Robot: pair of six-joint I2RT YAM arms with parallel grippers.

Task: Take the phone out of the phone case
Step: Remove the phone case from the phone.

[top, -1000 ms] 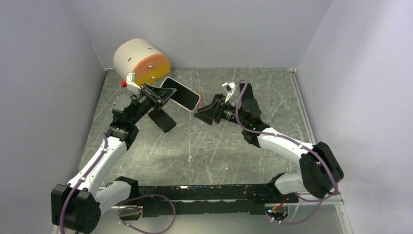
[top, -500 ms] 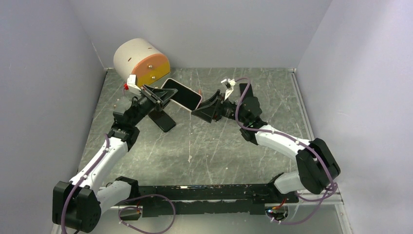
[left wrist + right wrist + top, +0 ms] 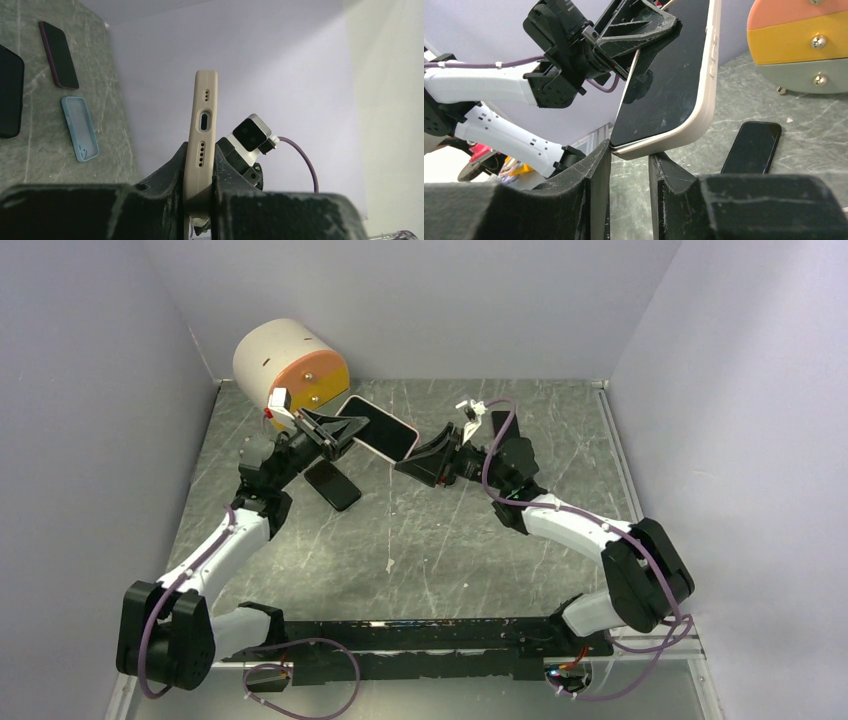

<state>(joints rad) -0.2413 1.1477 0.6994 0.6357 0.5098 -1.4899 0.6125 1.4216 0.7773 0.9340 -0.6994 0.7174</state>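
A phone with a black screen sits in a beige case [image 3: 380, 430], held in the air over the back of the table. My left gripper [image 3: 345, 430] is shut on one end of it. In the left wrist view the case's port edge [image 3: 201, 125] stands clamped between my fingers, where my left gripper [image 3: 201, 150] grips it. My right gripper [image 3: 408, 462] is at the opposite lower corner. In the right wrist view that corner of the cased phone [image 3: 674, 80] sits between the tips of my right gripper [image 3: 630, 152]. The jaws are slightly wider apart than the phone.
A cylinder with an orange and yellow end face [image 3: 290, 365] stands at the back left. A bare black phone [image 3: 332, 485] lies on the table under the held one. A dark maroon phone [image 3: 59, 55] and a light blue case [image 3: 80, 129] lie in the left wrist view.
My left arm has held the cased phone nearly still. My right gripper has partly closed, so the phone's corner now sits between its fingertips.
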